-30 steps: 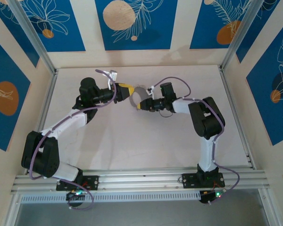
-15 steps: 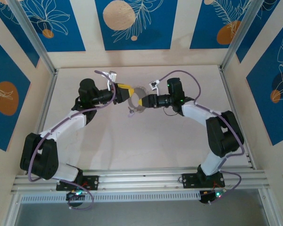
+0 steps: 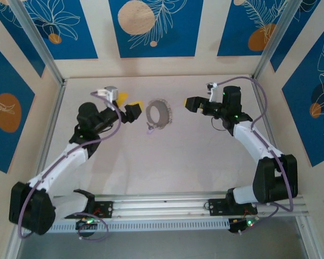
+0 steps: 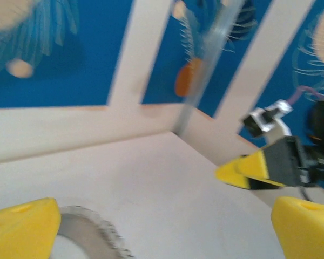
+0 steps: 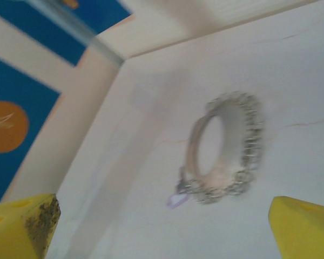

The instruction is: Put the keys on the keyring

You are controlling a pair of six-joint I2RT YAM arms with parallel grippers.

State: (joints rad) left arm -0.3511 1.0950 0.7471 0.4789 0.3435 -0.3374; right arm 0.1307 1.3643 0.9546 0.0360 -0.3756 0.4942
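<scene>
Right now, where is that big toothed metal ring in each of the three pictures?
Top external: the keyring sits centre, towards the back of the table.
Left wrist: the keyring, bottom left, cut by the edge.
Right wrist: the keyring, just right of centre.
Shared landmark: the pale table beneath it.

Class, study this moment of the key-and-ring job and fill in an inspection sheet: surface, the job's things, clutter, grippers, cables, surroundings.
Surface: pale table, bare apart from the job's things.
Job's things: the keyring lies on the table between the arms. The lilac-headed key touches its rim on the side nearer the left arm. Whether it is threaded on cannot be told.
Clutter: nothing seen.
Grippers: left gripper and right gripper flank the ring, apart from it, jaws wide open, holding nothing.
Cables: a purple cable loops along each arm, clear of the ring.
Surroundings: blue leaf-print wall panels, aluminium frame posts.
</scene>
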